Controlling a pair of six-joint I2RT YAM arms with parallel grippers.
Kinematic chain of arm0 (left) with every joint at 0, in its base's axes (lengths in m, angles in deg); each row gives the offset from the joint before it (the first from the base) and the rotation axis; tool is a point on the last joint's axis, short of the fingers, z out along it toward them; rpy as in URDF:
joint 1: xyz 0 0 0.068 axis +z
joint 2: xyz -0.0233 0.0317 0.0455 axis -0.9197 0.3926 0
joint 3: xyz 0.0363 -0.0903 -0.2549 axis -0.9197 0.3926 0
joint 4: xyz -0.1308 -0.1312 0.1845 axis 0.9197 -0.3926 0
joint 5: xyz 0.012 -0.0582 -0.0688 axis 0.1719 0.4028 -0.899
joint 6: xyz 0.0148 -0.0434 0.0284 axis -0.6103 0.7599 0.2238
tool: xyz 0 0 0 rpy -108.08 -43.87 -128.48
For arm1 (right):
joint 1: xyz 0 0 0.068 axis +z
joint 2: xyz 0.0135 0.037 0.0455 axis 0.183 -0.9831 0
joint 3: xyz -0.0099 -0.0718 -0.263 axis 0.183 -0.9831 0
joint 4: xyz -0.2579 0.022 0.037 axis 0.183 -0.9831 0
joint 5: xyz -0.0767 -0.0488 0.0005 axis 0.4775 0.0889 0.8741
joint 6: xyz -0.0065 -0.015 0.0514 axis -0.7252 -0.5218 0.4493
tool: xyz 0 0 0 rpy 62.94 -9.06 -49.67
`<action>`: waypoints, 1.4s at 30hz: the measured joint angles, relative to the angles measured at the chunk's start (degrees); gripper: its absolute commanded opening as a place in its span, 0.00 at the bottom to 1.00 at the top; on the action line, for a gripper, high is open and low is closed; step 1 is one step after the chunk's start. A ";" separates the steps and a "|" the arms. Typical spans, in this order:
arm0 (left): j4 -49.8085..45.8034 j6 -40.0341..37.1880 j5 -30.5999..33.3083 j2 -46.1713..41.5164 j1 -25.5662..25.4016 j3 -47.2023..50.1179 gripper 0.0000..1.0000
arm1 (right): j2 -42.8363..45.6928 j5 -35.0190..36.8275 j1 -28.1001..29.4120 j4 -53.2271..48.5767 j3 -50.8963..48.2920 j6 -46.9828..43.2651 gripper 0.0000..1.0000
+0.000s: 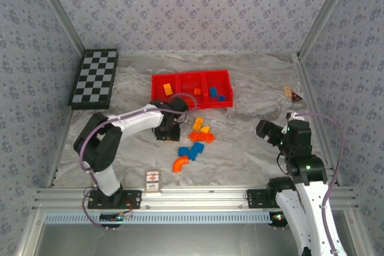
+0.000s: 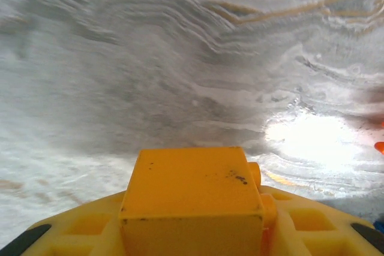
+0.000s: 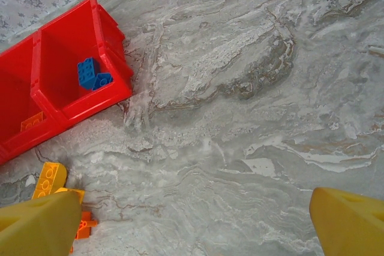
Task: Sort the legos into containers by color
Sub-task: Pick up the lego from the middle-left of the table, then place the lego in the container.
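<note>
Yellow lego point(image 2: 191, 196) in left hand point(image 1: 168, 129) (right hand point(image 3: 195, 223) spread).

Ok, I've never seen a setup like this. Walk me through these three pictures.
Two robot arms are bolted to a table's near edge. The overhead picture shows both; the other two come from cameras on their wrists. The left gripper looks shut on a yellow brick. The right gripper is open and empty, yellow fingers apart. On the table: a red tray already holding some bricks, loose bricks in front of it, a checkerboard and a small card.
</note>
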 measured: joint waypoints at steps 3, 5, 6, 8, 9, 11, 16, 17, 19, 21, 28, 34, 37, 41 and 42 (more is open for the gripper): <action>-2.10 -1.79 1.01 -2.01 3.39 -4.63 0.44 | 0.00 0.00 0.00 0.00 0.00 0.00 1.00; -2.36 -3.41 1.42 -2.78 6.19 -8.90 0.44 | 0.00 0.00 0.00 0.00 0.00 0.00 1.00; -2.36 -4.15 1.60 -2.89 7.37 -10.91 0.44 | 0.00 0.00 0.00 0.02 0.00 0.00 1.00; -2.32 -5.75 1.84 -2.60 9.97 -15.34 0.44 | 0.00 0.00 0.00 0.00 -0.04 0.02 1.00; -2.34 -6.36 1.92 -2.21 10.84 -17.20 0.44 | 0.00 0.00 0.00 0.02 -0.04 0.00 1.00; -2.67 -7.87 2.16 0.09 12.74 -22.75 0.44 | 0.00 0.02 0.00 0.02 -0.04 0.00 1.00; -2.89 -10.03 2.91 9.66 15.47 -35.21 0.44 | 0.00 0.00 0.00 0.02 -0.04 0.00 1.00; -3.02 -10.29 3.02 11.96 15.82 -37.27 0.45 | 0.00 0.02 0.00 0.02 -0.04 0.00 1.00; -3.58 -10.71 3.30 15.78 16.11 -40.46 0.45 | 0.00 0.00 0.00 0.02 -0.04 0.02 1.00; -4.28 -10.95 3.37 19.37 16.17 -43.10 0.46 | 0.00 0.00 0.00 0.02 -0.04 0.00 1.00; -6.69 -11.15 3.67 23.15 16.17 -44.70 0.54 | 0.00 0.00 0.00 0.02 -0.04 0.00 1.00; -6.25 -10.97 3.78 22.51 16.17 -40.30 0.74 | 0.00 -0.39 0.00 0.04 -0.04 0.00 1.00; -6.01 -11.06 3.78 21.66 16.17 -38.25 0.76 | 0.00 -0.42 0.00 0.04 -0.04 0.00 1.00; -4.57 -11.04 3.72 17.16 16.00 -34.73 0.80 | 0.00 -0.42 0.00 0.04 -0.04 0.00 1.00; -4.13 -11.02 3.72 15.58 15.89 -33.53 0.81 | 0.00 -0.42 0.00 0.02 -0.04 0.00 1.00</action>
